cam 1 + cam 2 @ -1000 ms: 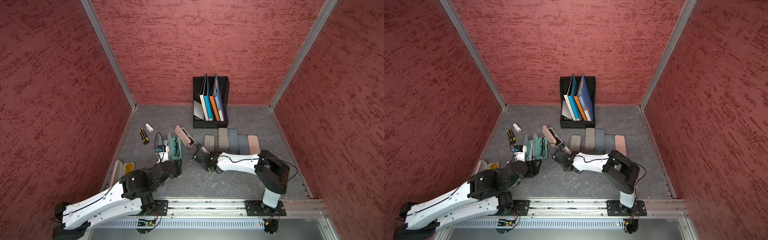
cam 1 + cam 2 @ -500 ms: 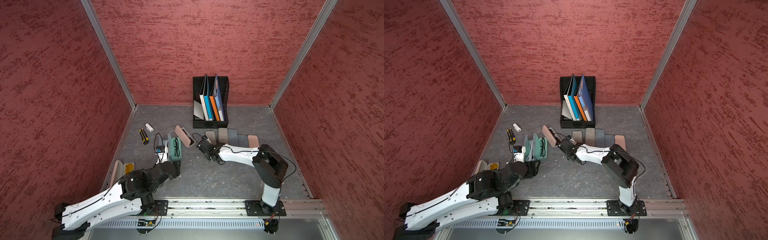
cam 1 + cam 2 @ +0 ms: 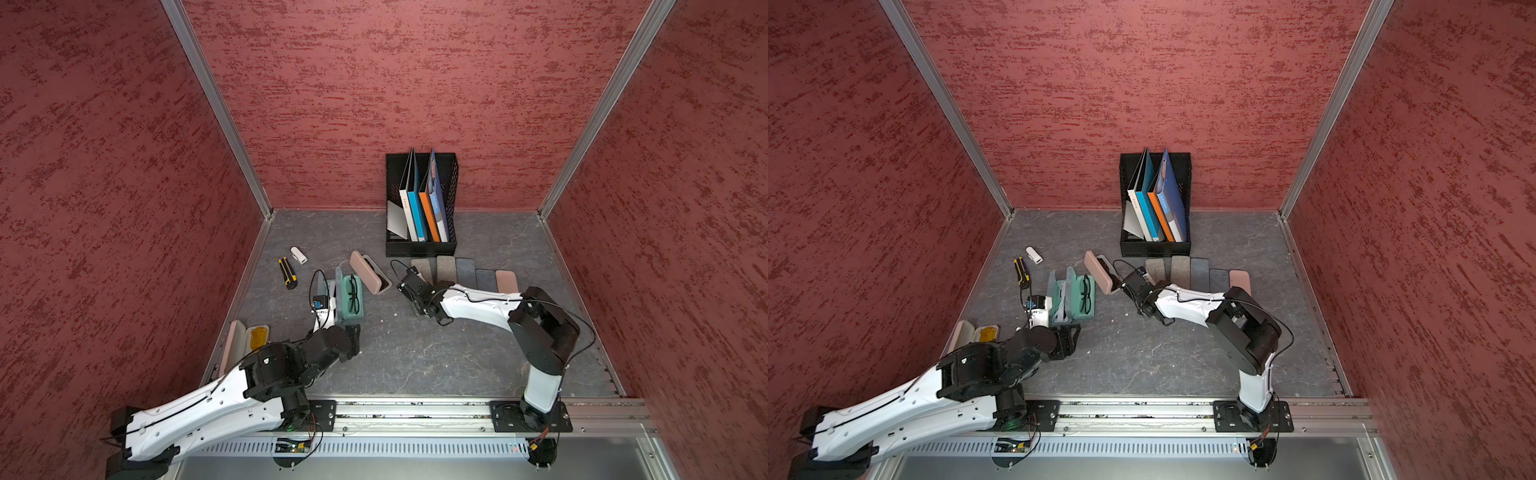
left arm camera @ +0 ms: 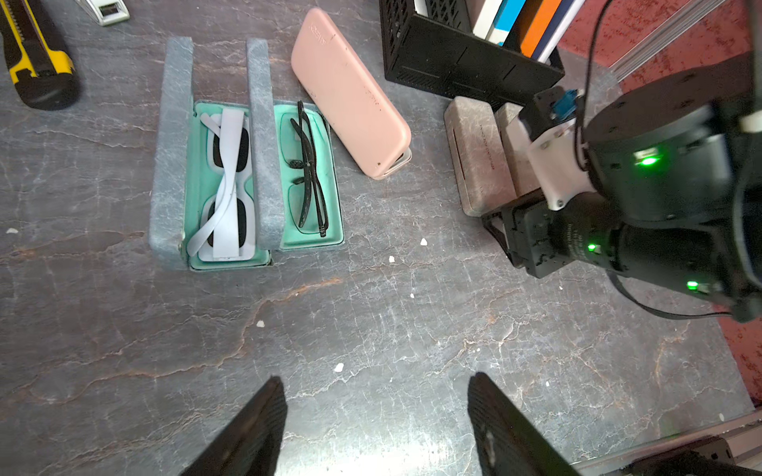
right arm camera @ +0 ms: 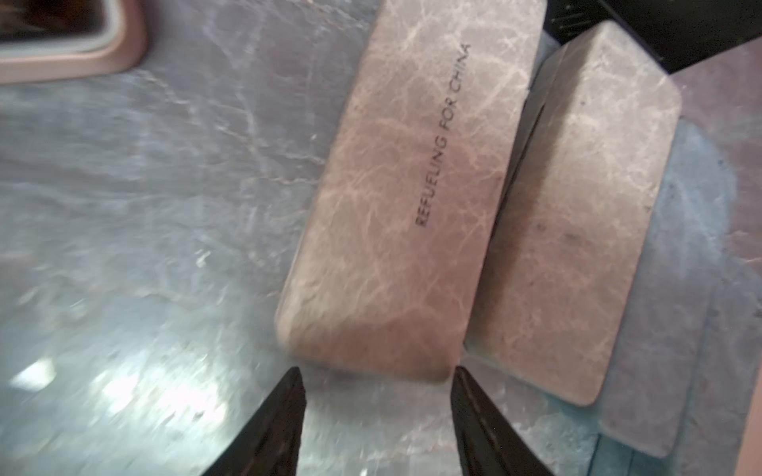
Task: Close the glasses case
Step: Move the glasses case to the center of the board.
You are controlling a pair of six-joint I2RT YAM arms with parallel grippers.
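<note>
Two grey glasses cases with teal lining lie open side by side, one with black glasses (image 4: 309, 173) and one with white glasses (image 4: 224, 181). The black-glasses case (image 3: 352, 297) also shows in a top view. A pink case (image 4: 350, 94) leans beside them with its lid ajar. My left gripper (image 4: 375, 379) hovers open over bare floor, short of the grey cases, with nothing between its fingers. My right gripper (image 5: 377, 373) is open and empty, its tips at the near end of a closed brown marbled case (image 5: 404, 206); it (image 3: 415, 305) is to the right of the pink case.
A row of closed cases (image 3: 465, 272) lies before a black file holder (image 3: 419, 245) at the back wall. A yellow-black utility knife (image 3: 287, 274) and a small white object (image 3: 298, 254) lie at left. An open beige case (image 3: 249, 338) sits by the left wall.
My right gripper has moved from beside the pink case toward the back, up to the row of closed cases. The left arm has hardly moved. The leftmost closed case has shifted toward the back.
</note>
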